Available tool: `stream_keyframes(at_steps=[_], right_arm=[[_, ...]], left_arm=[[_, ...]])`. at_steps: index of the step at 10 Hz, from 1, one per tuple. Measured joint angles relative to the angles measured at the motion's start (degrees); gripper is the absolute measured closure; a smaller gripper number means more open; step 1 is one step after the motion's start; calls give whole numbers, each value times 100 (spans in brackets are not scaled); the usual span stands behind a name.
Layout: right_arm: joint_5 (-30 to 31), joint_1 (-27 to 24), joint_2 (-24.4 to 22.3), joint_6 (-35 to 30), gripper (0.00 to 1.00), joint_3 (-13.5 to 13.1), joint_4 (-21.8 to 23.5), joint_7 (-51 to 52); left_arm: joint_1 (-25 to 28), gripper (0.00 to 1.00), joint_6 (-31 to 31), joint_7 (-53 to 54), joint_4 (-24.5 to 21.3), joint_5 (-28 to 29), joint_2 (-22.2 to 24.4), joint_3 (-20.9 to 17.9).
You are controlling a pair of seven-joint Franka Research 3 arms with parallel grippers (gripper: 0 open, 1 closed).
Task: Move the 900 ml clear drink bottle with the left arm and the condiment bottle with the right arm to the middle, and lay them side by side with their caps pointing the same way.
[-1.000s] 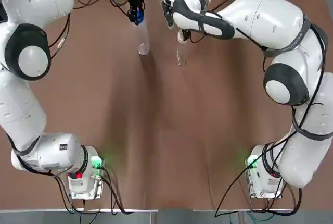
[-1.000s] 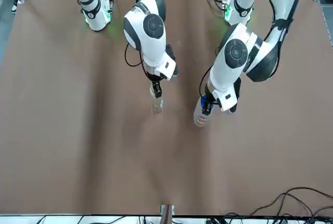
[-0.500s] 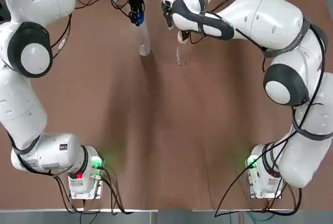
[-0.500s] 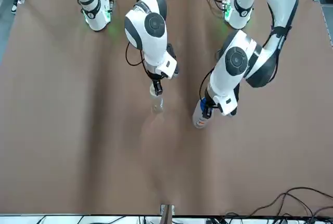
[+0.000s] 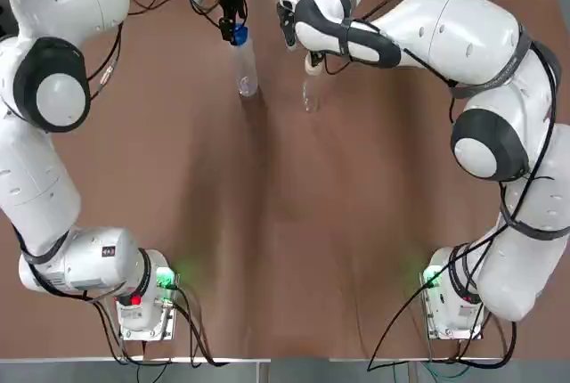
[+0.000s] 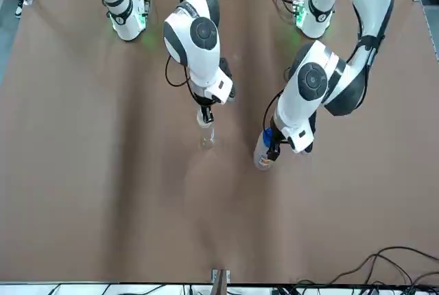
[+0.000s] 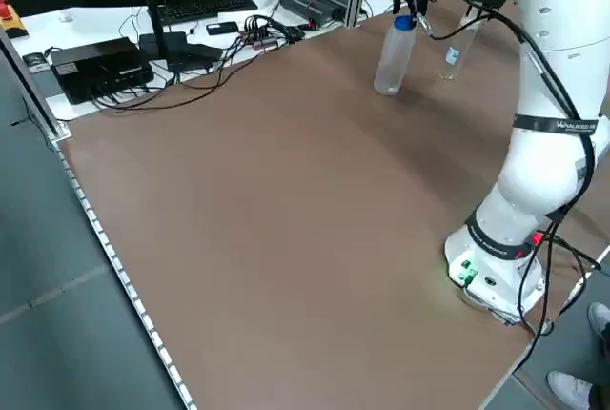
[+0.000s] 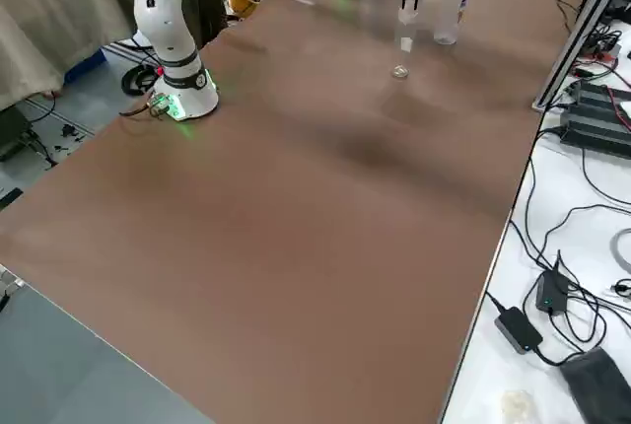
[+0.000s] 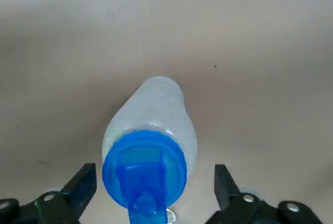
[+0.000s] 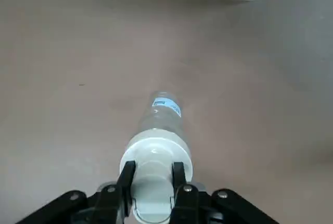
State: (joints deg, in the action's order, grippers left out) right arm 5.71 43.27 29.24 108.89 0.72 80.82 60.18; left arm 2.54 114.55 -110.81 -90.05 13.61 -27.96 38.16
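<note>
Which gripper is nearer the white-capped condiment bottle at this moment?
Right. The right gripper is clamped on the top of the condiment bottle. The left gripper is off to the side, open around the top of the clear drink bottle.

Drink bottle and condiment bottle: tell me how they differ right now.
The drink bottle is wider with a blue cap; the condiment bottle is slimmer with a white cap. The left tool stands open either side of the drink bottle's cap, while the right tool is shut on the condiment bottle's cap. Both are clear, cap up, not yet laid down.
</note>
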Motion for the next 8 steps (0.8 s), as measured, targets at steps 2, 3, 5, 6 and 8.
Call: stream_keyframes(at_steps=[2, 3, 5, 6, 8], right_arm=[[0, 2, -2, -47, 67, 2, -14, -635], [0, 1, -6, -48, 67, 2, -27, -1064], [5, -3, -16, -48, 67, -8, -115, -2024], [8, -9, -22, -51, 67, -22, -182, -2531], [10, -45, -24, -52, 67, -55, -339, -3463]], left_arm=[[18, 0, 2, 73, 120, 0, 13, -1], [31, 0, -1, 246, 198, 0, 55, -1], [71, 0, -238, 765, 291, 0, 270, -4], [179, 0, -535, 1152, 369, 0, 405, 1], [429, 0, -1285, 2487, 609, -1, 640, 4]])
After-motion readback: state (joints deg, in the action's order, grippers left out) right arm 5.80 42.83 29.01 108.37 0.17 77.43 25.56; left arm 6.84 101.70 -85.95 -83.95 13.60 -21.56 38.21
